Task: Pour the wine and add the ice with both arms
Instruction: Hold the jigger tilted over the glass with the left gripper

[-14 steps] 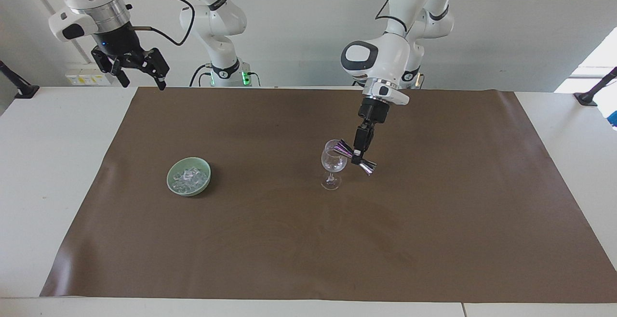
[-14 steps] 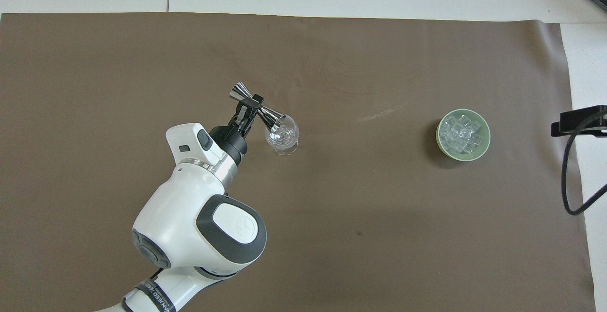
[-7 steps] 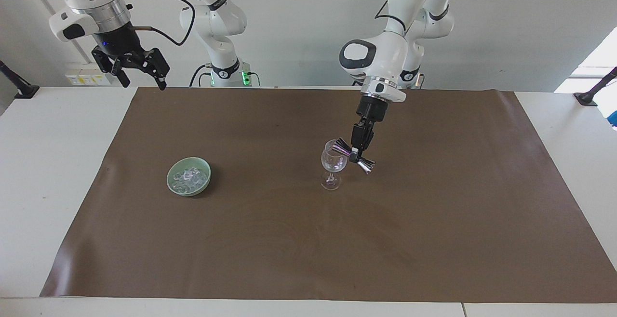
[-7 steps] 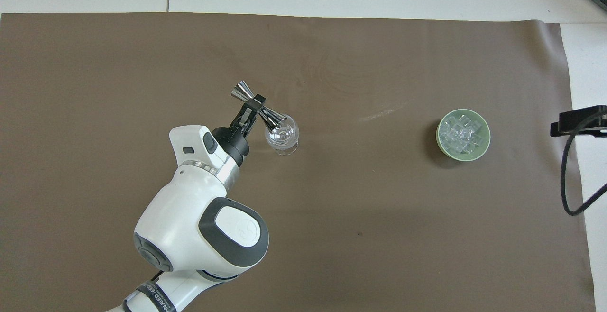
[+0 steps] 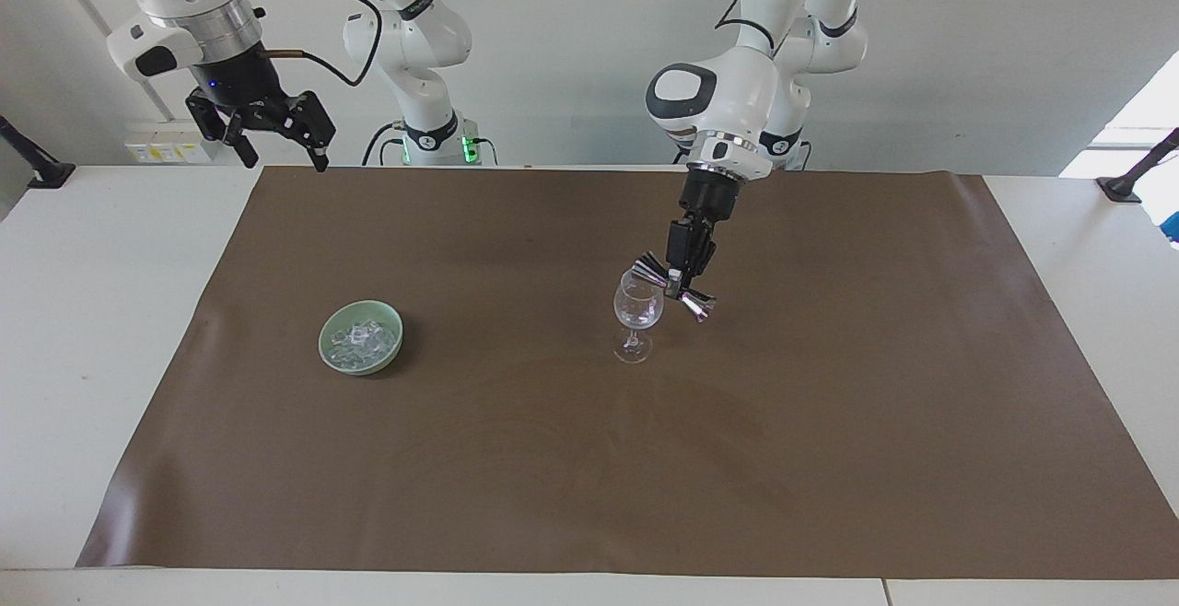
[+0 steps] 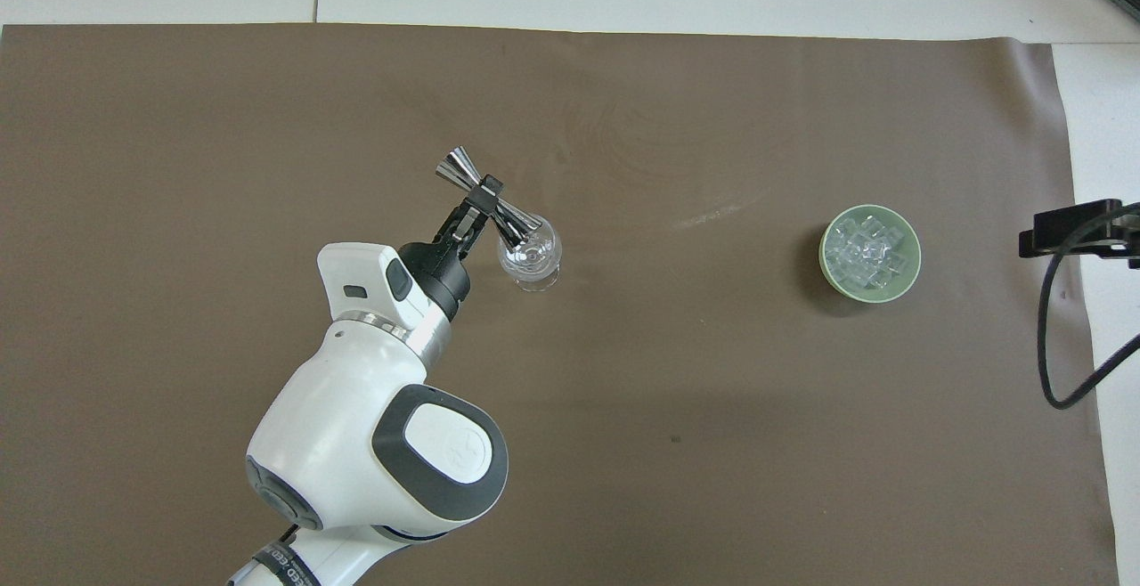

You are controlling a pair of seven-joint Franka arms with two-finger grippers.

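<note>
A clear stemmed wine glass (image 5: pixel 637 313) (image 6: pixel 532 258) stands near the middle of the brown mat. My left gripper (image 5: pixel 680 285) (image 6: pixel 485 199) is shut on the waist of a shiny double-ended metal jigger (image 5: pixel 693 303) (image 6: pixel 459 166). The jigger is tilted, with one end just above the glass rim. No wine colour shows in the glass or the jigger. The ice (image 5: pixel 364 339) (image 6: pixel 866 252) lies as clear cubes in a pale green bowl (image 5: pixel 325 344) (image 6: pixel 825 256) toward the right arm's end. My right gripper (image 5: pixel 284 160) (image 6: pixel 1073 234) hangs open and empty, high over the table's edge by that end.
The brown mat (image 5: pixel 829 422) (image 6: pixel 223 105) covers most of the white table (image 5: pixel 83 311). A black cable (image 6: pixel 1055 337) loops down from the right arm. Black clamps (image 5: pixel 1128 184) sit at the table's corners nearest the robots.
The left gripper has lifted the jigger slightly. The right gripper has drifted a little toward the mat.
</note>
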